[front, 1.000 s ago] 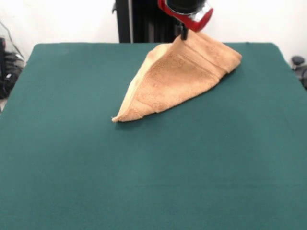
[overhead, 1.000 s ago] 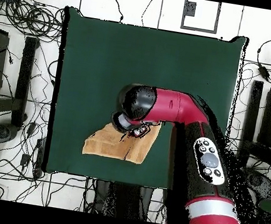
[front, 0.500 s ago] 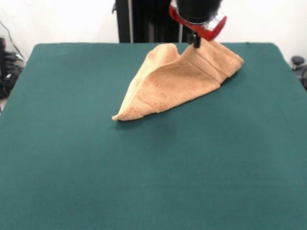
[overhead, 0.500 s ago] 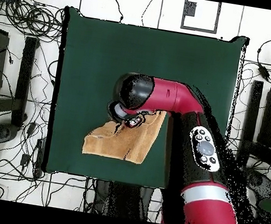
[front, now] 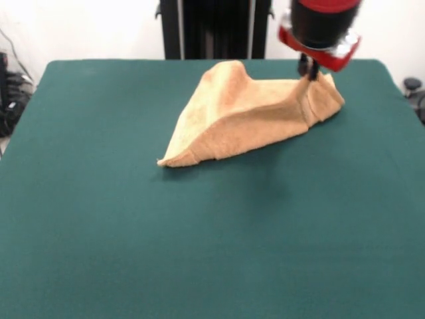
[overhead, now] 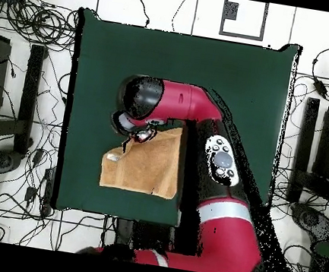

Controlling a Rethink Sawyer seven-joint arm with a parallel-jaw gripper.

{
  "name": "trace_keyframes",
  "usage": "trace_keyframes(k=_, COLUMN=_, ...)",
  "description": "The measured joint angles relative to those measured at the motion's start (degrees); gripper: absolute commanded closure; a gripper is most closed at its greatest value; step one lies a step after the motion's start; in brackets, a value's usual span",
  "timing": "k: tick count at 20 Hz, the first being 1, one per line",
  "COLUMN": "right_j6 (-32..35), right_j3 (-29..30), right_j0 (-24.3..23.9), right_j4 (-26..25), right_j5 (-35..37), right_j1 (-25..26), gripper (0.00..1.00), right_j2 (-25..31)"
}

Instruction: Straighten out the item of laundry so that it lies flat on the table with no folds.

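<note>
A dark green table [front: 199, 252] is filling the front view, its near half lying bare. Past the middle, toward one o'clock, a tan-orange towel [front: 246, 116] is sitting rumpled and partly raised, one corner lying flat at its eight o'clock end and a soft peak rising at its top. At the towel's two o'clock corner, the red and black arm's hand [front: 309, 72] is pinching the cloth, its tips clamped together on the fabric and lifting that corner.
</note>
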Motion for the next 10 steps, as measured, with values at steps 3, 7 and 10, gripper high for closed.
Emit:
trace_keyframes(k=3, right_j6=0.0, right_j3=-2.2, right_j0=2.4, right_j4=0.9, right_j5=0.0, right_j1=1.3, gripper=1.00, right_j2=-0.1)
trace_keyframes(k=7, right_j6=0.0, right_j3=-4.8, right_j0=5.0, right_j4=1.9, right_j5=0.0, right_j1=2.9, gripper=1.00, right_j2=-0.7)
trace_keyframes(k=10, right_j6=0.0, right_j3=-7.2, right_j0=7.1, right_j4=2.5, right_j5=0.0, right_j1=4.3, gripper=1.00, right_j2=-1.8)
